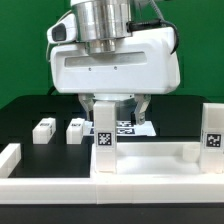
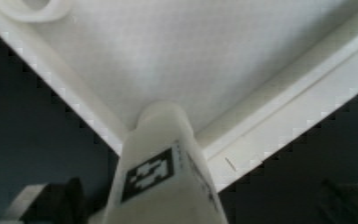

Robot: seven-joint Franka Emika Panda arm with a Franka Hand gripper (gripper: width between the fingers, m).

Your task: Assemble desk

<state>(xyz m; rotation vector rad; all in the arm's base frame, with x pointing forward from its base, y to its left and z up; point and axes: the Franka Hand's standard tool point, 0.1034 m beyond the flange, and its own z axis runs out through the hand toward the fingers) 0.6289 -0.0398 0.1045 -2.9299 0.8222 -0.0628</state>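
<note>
The white tabletop tray (image 1: 150, 165) lies across the front of the exterior view with its rims up. One square tagged leg (image 1: 104, 140) stands upright on it near the exterior view's middle, and a second leg (image 1: 212, 130) stands at its right end. My gripper (image 1: 114, 110) hangs straight over the first leg, jaws apart on either side of its top with gaps showing. In the wrist view that leg (image 2: 158, 170) rises between my dark fingers (image 2: 48, 200) over the tray's inside (image 2: 176, 70). Two loose legs (image 1: 43, 130) (image 1: 75, 130) lie on the black table.
The marker board (image 1: 128, 127) lies flat behind the gripped-over leg. A low white rail (image 1: 10, 155) borders the table at the exterior view's left. A round hole (image 2: 30, 8) shows in the tray's corner in the wrist view.
</note>
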